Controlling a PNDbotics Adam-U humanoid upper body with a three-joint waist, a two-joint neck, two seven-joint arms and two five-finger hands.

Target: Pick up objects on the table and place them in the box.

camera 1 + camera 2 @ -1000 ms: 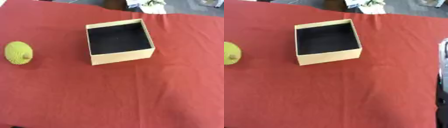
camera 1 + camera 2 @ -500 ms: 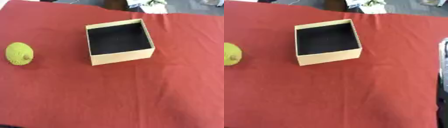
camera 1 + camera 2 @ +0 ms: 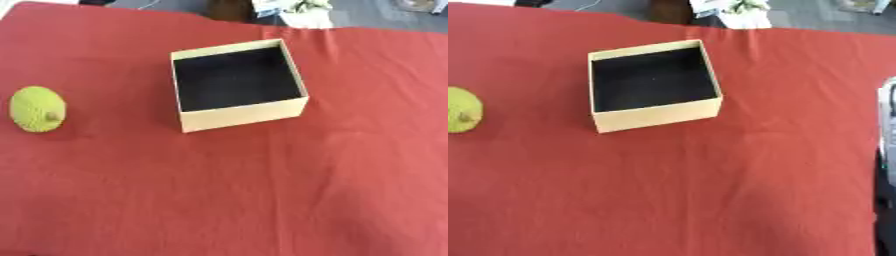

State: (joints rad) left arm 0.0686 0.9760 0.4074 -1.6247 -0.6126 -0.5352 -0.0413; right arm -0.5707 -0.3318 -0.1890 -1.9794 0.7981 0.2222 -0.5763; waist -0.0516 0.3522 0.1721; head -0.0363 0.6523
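Box (image 3: 238, 84) open, w/ dark inside, green fruit (image 3: 37, 108) apart, fingers unseen, can't tell.

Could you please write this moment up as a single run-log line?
box: open, empty | green fruit: on red cloth, left of box, apart | robot hands: none visible | task: not started

right arm (image 3: 888, 150) | silver-grey upper segment | black lower part

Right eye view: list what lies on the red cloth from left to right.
Yellow-green fruit at the left edge → open tan box with a dark inside → a silver and black part at the right edge, too cut off to identify.
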